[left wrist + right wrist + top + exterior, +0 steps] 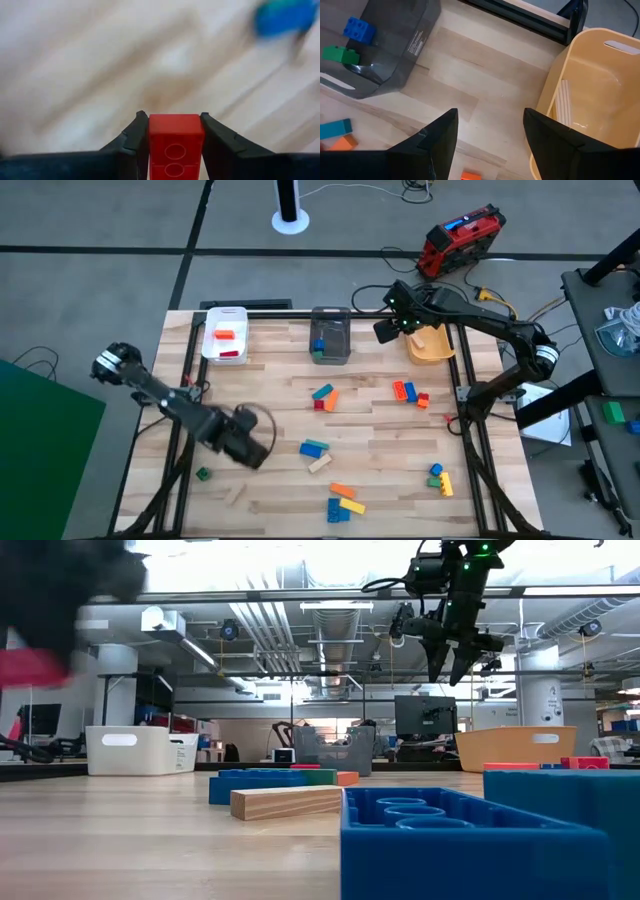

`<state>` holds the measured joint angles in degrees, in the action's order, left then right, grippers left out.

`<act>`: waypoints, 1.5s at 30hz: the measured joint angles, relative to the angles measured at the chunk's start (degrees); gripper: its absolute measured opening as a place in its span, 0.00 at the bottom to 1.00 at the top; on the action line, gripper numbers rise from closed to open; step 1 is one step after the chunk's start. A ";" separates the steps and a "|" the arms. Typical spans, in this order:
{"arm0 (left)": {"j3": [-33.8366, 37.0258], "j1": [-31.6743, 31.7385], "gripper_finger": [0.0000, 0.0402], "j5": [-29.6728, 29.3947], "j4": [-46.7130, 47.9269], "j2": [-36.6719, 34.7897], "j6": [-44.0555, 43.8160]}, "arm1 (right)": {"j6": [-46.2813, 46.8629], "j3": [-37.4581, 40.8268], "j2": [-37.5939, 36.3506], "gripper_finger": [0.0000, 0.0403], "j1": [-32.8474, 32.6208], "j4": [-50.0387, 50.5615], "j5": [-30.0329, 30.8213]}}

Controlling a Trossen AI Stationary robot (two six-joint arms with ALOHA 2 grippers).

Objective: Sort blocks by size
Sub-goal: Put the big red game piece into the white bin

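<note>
Left jaws (175, 145) clamp red brick (175, 147), long axis along fingers; right jaws (490, 132) wide, empty.

The table (380, 430) was pale wood planking, smooth and matt, framed in dark metal. The red block (175, 145) held in the left pincer (175, 131) looked like smooth, slightly glossy plastic with moulded rings. The pincer fingers (437, 137) were matt black. A plain wood block (286, 802) showed bare grain. The grey bin (395, 40) was translucent plastic, the orange bin (590, 90) smooth satin plastic.
</note>
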<state>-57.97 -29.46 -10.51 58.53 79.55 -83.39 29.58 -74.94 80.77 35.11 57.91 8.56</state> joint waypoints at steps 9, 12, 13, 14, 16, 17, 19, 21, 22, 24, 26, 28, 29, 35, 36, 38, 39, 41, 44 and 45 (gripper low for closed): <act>-1.64 23.17 0.29 -12.54 -5.41 -6.37 25.07 | 0.00 0.00 0.02 0.53 0.00 -0.43 0.02; -1.45 31.53 0.29 -13.06 -10.71 -6.38 33.51 | 0.47 0.00 0.02 0.52 0.00 -0.43 0.02; -1.45 34.13 0.29 -13.51 -12.89 -6.15 35.87 | 0.57 0.00 0.02 0.52 0.00 -0.44 0.02; -1.45 36.84 0.29 -14.07 -14.98 -5.94 38.13 | 0.59 0.00 0.02 0.52 0.00 -0.46 0.02; -1.44 41.99 0.29 -14.68 -18.52 -5.68 42.84 | 0.78 0.00 0.02 0.53 0.00 -0.46 0.02; -1.43 44.74 0.29 -14.88 -20.20 -5.60 45.03 | 1.04 0.00 0.02 0.53 -0.01 -0.46 0.02; -1.43 50.09 0.29 -15.61 -22.53 -5.47 48.24 | 1.38 0.00 0.02 0.53 0.00 -0.50 0.02; -1.43 55.45 0.29 -17.31 -23.27 -5.44 50.47 | 1.54 0.00 0.02 0.53 0.00 -0.50 0.02; -1.39 57.91 0.29 -18.73 -23.24 -5.44 51.29 | 1.91 0.00 0.02 0.53 0.00 -0.52 0.02; -1.13 62.50 0.29 -21.74 -23.21 -5.44 52.85 | 2.04 0.00 0.02 0.53 -0.01 -0.60 0.02; -0.99 66.21 0.29 -24.37 -23.29 -5.42 54.90 | 2.05 0.00 0.02 0.52 0.00 -0.66 0.02; -0.90 69.34 0.29 -26.00 -24.92 -5.42 57.60 | 2.05 0.00 0.02 0.52 -0.07 -0.97 0.02; -0.69 70.83 0.29 -26.20 -26.27 -5.42 58.94 | 2.05 0.00 0.02 0.52 -0.25 -1.17 0.04; -0.30 77.15 0.29 -26.02 -26.14 -5.37 59.45 | 2.05 0.00 0.02 0.52 -1.23 -1.68 0.04; -0.27 78.05 0.29 -25.45 -25.06 -5.37 58.92 | 2.03 0.00 0.02 0.52 -1.47 -1.68 0.04; -0.27 79.36 0.29 -23.49 -23.31 -5.37 58.82 | 2.03 0.01 0.02 0.52 -1.86 -1.75 0.04; -0.19 79.58 0.29 -22.76 -22.56 -5.37 58.86 | 2.10 0.02 0.02 0.52 -1.99 -1.91 0.04; 0.20 79.59 0.30 -21.85 -20.92 -5.37 58.88 | 2.98 0.07 0.02 0.52 -2.25 -2.51 0.04; 0.78 79.53 0.34 -21.58 -19.05 -5.37 58.90 | 3.49 0.11 0.02 0.52 -2.39 -4.33 0.04; 0.98 79.58 0.35 -21.62 -18.60 -5.37 58.89 | 3.75 0.11 0.02 0.52 -2.47 -4.56 0.06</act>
<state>-56.99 50.12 -32.13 39.93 74.17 -24.50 33.33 -74.83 80.79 32.64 53.35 8.61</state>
